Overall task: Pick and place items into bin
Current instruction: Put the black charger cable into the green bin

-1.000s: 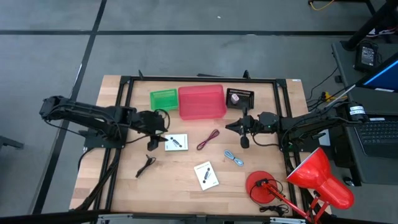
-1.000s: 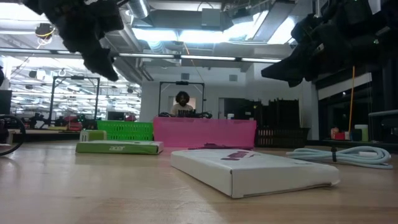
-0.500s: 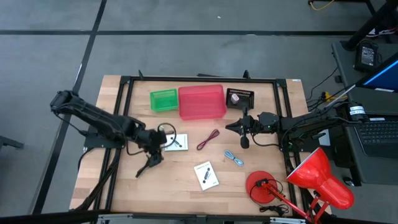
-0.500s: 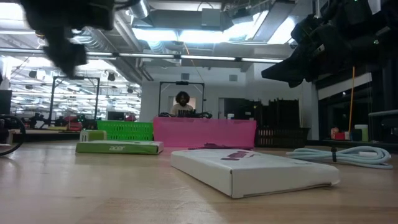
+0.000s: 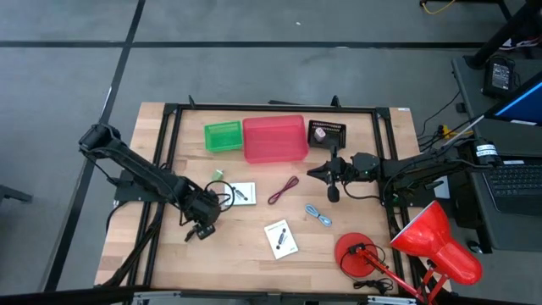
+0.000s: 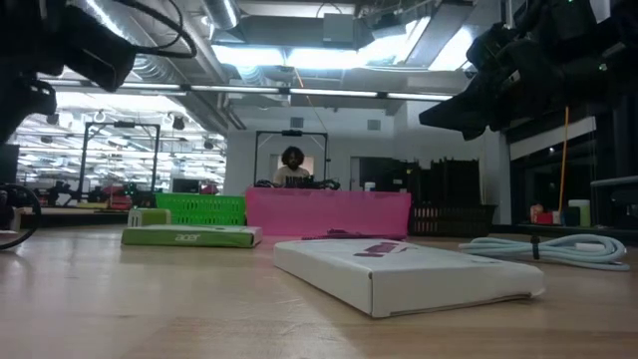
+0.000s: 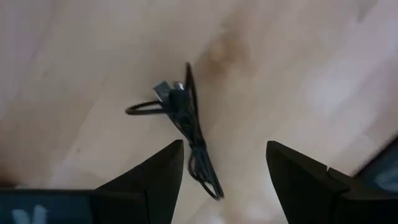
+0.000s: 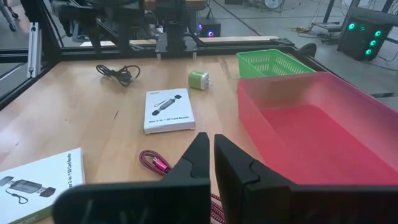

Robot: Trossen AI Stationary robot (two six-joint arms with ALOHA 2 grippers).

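From above, the left gripper [image 5: 201,227] hides the dark cord [image 7: 186,127], while the left wrist view shows its fingers spread above the cord coiled on the bare wooden table [image 5: 246,241]. The right gripper [image 5: 315,174] hangs with fingers pressed together near the red bin [image 5: 274,139]. The right wrist view shows what looks like a small green plug [image 8: 198,79] beside a white card [image 8: 168,110].
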